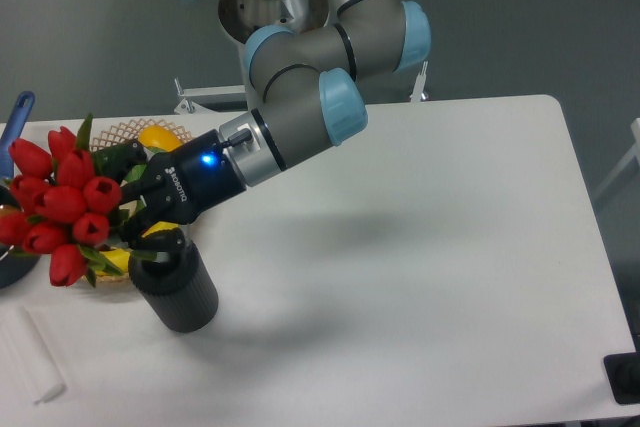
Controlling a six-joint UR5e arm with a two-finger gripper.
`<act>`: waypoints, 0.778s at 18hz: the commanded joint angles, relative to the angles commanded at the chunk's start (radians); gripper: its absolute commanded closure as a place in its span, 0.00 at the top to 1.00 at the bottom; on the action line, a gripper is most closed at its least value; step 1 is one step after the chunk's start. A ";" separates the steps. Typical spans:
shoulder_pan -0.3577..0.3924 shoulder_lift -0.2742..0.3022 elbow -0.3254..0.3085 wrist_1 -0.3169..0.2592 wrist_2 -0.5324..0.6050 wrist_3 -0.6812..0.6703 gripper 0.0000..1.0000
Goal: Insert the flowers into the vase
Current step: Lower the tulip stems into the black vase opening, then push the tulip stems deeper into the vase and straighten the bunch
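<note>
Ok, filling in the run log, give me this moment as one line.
gripper: shut on flowers | flowers: tilted left, stems over vase mouth | vase: upright on table | insertion: unfinished

You see the gripper (138, 219) closed around the stems of the flowers (58, 203), whose red buds lean out to the left. The vase (176, 289) stands on the white table (420, 277) directly beneath the gripper. Behind them sits a wicker basket (125, 132).

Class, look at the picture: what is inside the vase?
Nothing can be seen inside the vase: the tool, holding the flowers sideways above it, covers its mouth.
</note>
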 joint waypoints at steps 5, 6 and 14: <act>0.008 -0.014 -0.011 0.000 0.021 0.005 0.34; 0.011 -0.014 -0.014 0.002 0.035 0.006 0.33; 0.028 -0.014 -0.061 0.002 0.048 0.072 0.33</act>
